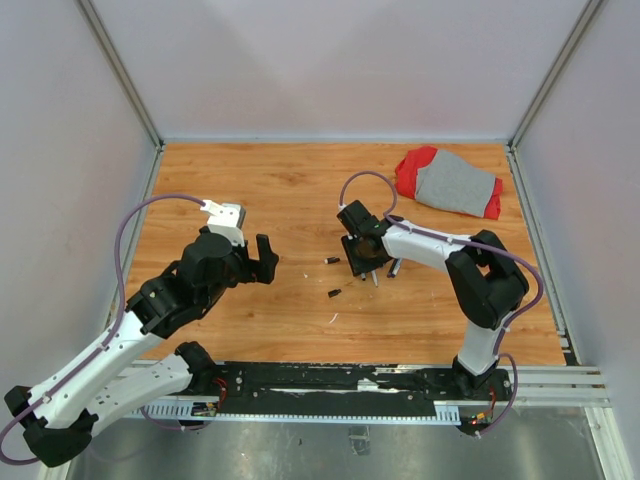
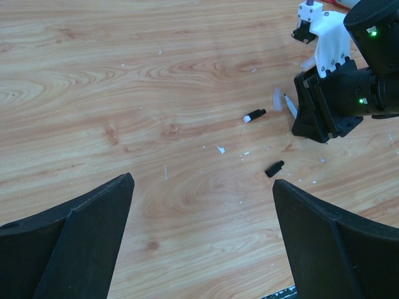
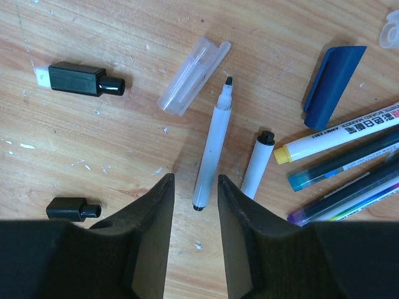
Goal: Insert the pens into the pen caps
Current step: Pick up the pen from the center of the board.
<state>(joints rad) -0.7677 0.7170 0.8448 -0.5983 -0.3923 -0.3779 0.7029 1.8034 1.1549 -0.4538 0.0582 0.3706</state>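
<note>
In the right wrist view, a white pen (image 3: 211, 146) with a dark tip lies uncapped, its tail end between my right gripper's (image 3: 194, 187) fingers. The jaws are open and stand either side of it with small gaps. A second white pen (image 3: 257, 167) lies just right of it. A yellow-ended pen (image 3: 340, 136), a teal pen (image 3: 343, 163) and a purple pen (image 3: 349, 196) lie further right. Two black caps (image 3: 78, 79) (image 3: 72, 209), a clear cap (image 3: 193, 75) and a blue cap (image 3: 333, 84) lie around. My left gripper (image 2: 202, 180) is open and empty, short of the black caps (image 2: 254, 115) (image 2: 274, 168).
A red and grey cloth (image 1: 450, 183) lies at the back right of the wooden table (image 1: 250, 190). A small white scrap (image 1: 332, 318) lies near the front middle. From above, my right gripper (image 1: 365, 255) is down at mid-table and my left gripper (image 1: 262, 258) hovers to its left.
</note>
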